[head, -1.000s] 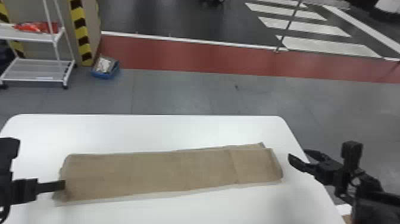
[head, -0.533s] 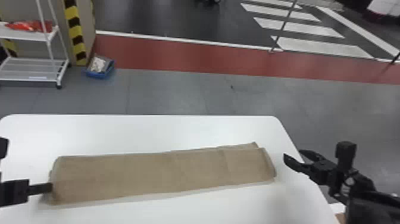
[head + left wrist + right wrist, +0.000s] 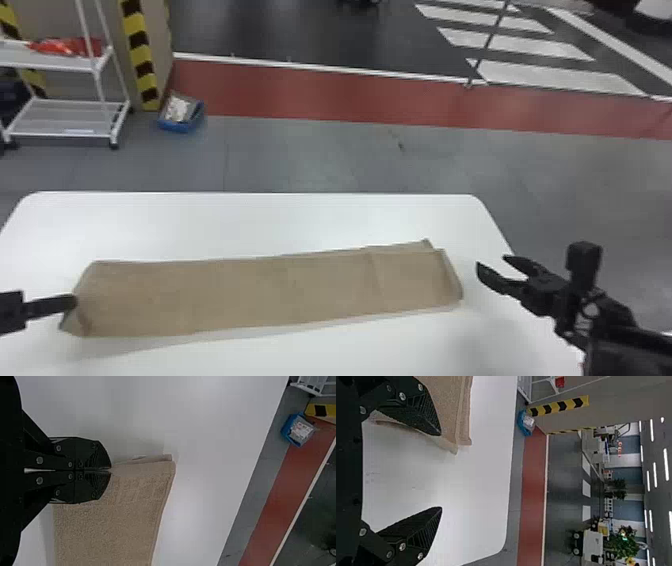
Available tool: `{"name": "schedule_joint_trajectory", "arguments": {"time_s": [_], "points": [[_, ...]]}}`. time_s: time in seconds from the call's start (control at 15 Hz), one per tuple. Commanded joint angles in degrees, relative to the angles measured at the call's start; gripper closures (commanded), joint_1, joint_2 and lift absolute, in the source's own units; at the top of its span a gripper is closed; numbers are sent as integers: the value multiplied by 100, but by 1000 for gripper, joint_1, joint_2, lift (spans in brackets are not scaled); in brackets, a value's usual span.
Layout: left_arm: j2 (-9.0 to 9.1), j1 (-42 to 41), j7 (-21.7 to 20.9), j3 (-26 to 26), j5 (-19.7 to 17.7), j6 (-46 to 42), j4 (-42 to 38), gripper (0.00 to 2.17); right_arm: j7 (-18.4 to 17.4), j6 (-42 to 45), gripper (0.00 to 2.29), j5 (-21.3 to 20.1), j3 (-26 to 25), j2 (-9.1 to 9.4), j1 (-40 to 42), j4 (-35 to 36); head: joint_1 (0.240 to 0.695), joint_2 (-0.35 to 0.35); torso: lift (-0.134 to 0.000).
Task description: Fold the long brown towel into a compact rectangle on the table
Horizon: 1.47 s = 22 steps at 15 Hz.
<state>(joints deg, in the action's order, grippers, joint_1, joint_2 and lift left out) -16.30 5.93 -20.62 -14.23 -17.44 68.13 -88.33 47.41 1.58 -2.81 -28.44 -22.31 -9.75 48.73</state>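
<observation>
In the head view, the long brown towel [image 3: 260, 295] lies across the lower left and lower middle of the frame on the white table [image 3: 300, 220]. Its left end is narrowed and slightly creased. There, at the lower left, the left claw [image 3: 76, 302] has its 2 fingers together, clamped on the towel's edge. The right claw [image 3: 492, 261] is at the lower right, its 2 fingers apart, near the towel's other end but not touching it. In the upper left, a blue box [image 3: 180, 126] sits on the floor beside a striped post [image 3: 140, 55] and 1 white cart [image 3: 60, 134], with a red bag [image 3: 65, 47] on its upper shelf.
</observation>
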Motion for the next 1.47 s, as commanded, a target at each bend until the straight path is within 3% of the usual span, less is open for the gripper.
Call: {"name": "schedule_joint_trajectory", "arguments": {"time_s": [0.0,0.13,0.2,0.33,0.47,0.6,0.73,0.87,1.2,1.4], "points": [[-128,-39,-3,-150,-5,144,-79,1328,23,-259,248,0,49,271,201,576,695,-204,0],[-269,-31,5,-168,30,303,-79,1318,-4,-101,255,0,198,509,175,699,695,-169,0],[-295,-31,5,-185,47,320,-71,1139,-171,75,255,0,321,658,157,716,695,-147,0],[-278,-101,-83,-185,100,39,-62,6,-548,356,255,-62,488,975,166,883,695,-83,0],[-216,-233,-206,-168,109,-559,-71,-1,-1032,496,255,-88,866,1019,201,875,695,-48,0],[-119,-470,-206,-115,126,-1543,-159,29,-1252,496,255,-299,981,1071,201,848,695,-15,0],[74,-672,-206,-80,232,-2387,-299,29,-1577,532,255,-554,1069,1071,201,725,695,-6,0],[136,-786,-241,158,241,-2580,-422,29,-1928,690,255,-774,1148,1071,140,593,695,-10,0],[417,-804,-469,1001,258,-2879,-361,43,-3045,725,255,-1178,1341,1071,-291,-39,695,-104,0],[470,-804,-460,1406,346,-3072,-326,43,-3256,-66,259,-1161,1455,1071,-484,-198,695,-181,0]]}}
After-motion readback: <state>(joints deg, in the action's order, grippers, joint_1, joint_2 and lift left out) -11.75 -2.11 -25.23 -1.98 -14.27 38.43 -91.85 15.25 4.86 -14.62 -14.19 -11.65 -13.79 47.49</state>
